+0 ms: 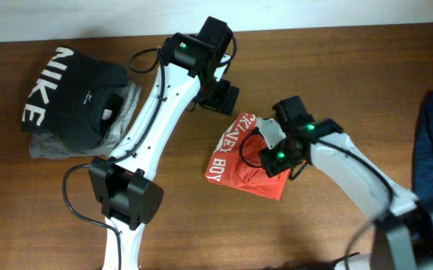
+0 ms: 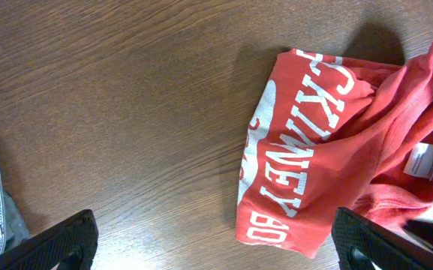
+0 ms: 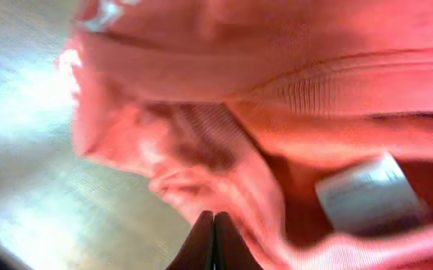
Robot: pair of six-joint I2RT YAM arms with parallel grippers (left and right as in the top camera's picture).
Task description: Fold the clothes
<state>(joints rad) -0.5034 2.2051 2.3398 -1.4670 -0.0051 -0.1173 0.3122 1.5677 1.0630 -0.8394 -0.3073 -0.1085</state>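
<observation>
I see the red T-shirt (image 1: 235, 169) lying crumpled in soft cotton folds on the grainy wooden table (image 1: 336, 75), white block letters up. Its ribbed collar (image 3: 351, 82) and white tag (image 3: 366, 199) are exposed. My right gripper (image 3: 213, 238) sits pressed together at the collar, and my left gripper (image 2: 216, 244) hangs spread wide beside the shirt.

T-shirt (image 2: 329, 150) matt knit cloth, collar (image 3: 336, 75) ribbed; desk (image 2: 126, 112) wood-grain, faint sheen; arm (image 1: 163, 97) smooth white plastic, slightly glossy.
</observation>
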